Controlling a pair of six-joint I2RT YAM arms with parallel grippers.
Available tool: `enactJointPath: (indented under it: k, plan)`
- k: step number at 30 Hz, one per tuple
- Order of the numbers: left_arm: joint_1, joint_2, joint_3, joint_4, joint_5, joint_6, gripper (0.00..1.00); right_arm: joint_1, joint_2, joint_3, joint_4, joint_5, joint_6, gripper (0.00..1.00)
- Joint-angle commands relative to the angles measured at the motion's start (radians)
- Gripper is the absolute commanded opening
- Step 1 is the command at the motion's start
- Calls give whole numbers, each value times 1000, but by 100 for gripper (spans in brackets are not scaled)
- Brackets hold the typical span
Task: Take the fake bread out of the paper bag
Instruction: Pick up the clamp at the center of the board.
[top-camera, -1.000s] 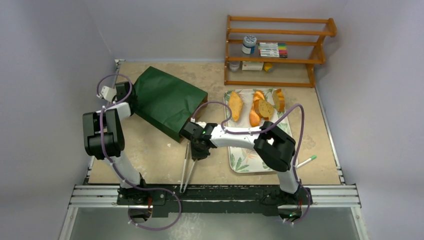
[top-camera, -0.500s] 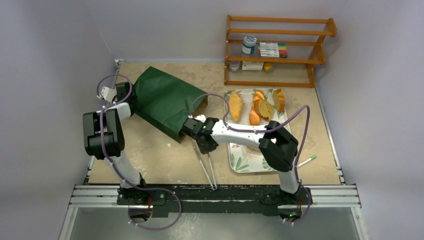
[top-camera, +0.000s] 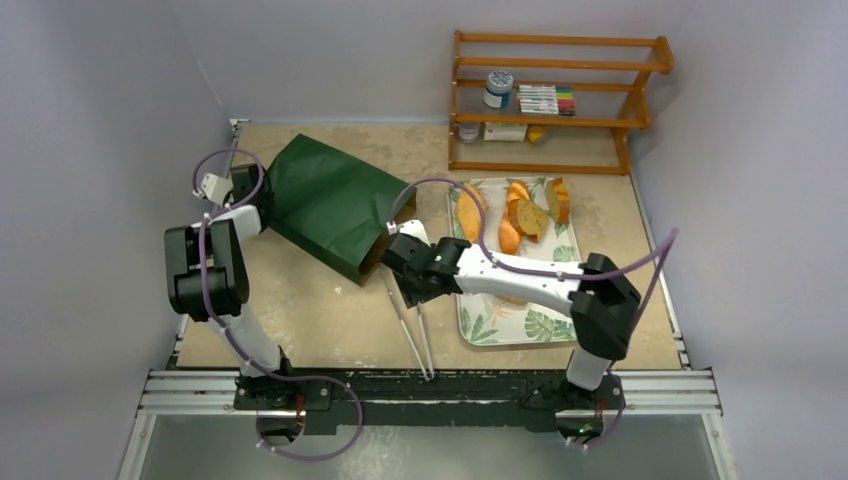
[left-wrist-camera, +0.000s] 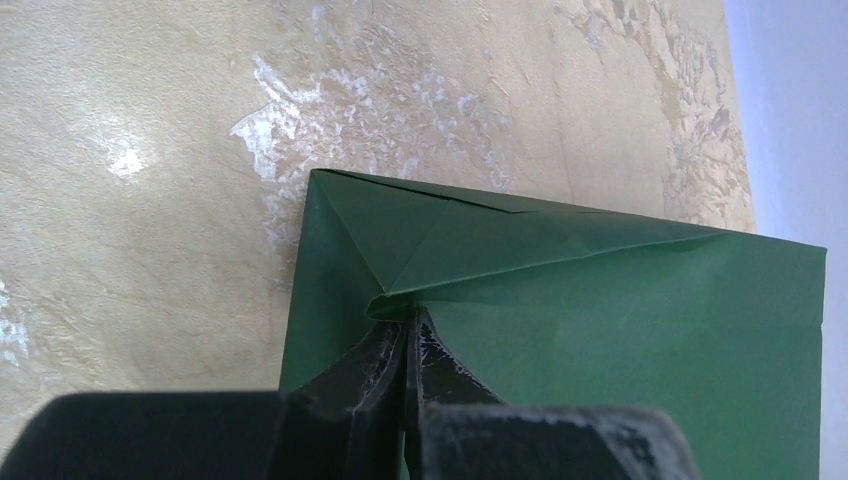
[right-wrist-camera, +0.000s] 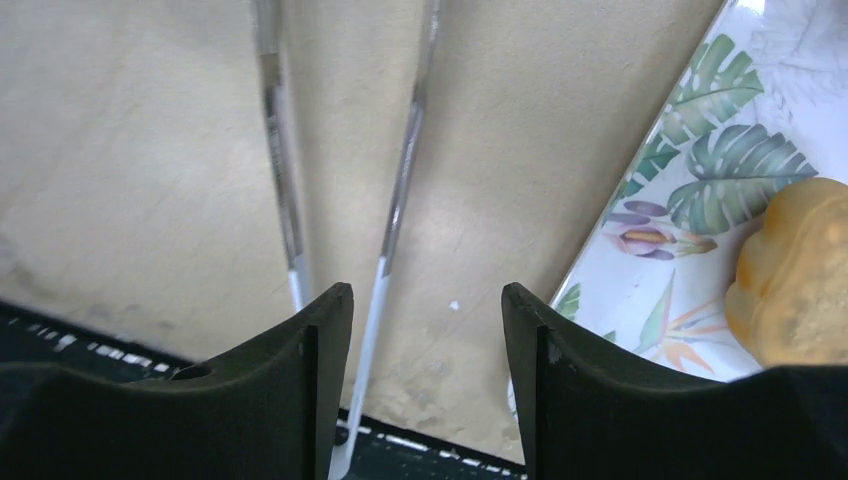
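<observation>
Dark green paper bag (top-camera: 330, 205) — leaf-patterned tray (top-camera: 512, 326), golden-orange fake bread (top-camera: 509, 238).

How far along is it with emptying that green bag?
Several bread pieces already lie on the leaf-patterned tray. The left pincer is shut on a corner of the paper bag; the right pincer hangs open and empty above tongs. Whether bread remains inside is hidden.
</observation>
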Motion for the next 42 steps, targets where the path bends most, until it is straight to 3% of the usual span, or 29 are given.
enactJointPath:
  k: [1,10,13,21,30,42]
  plan:
    - [8,-32,2,-70,-17,40,0,60,-99,-49,71,0,51,61]
    - [9,-34,48,-114,-21,65,0,183,-57,-137,177,-18,191,62]
    - [9,-37,51,-121,-21,72,0,201,-25,-142,169,14,243,69]
    - [8,-48,55,-134,-25,93,0,217,-11,-149,107,94,322,69]
    - [9,-40,54,-131,-30,99,0,219,-16,-217,153,76,332,68]
    - [9,-27,52,-127,-49,117,0,218,-56,-366,416,-9,235,48]
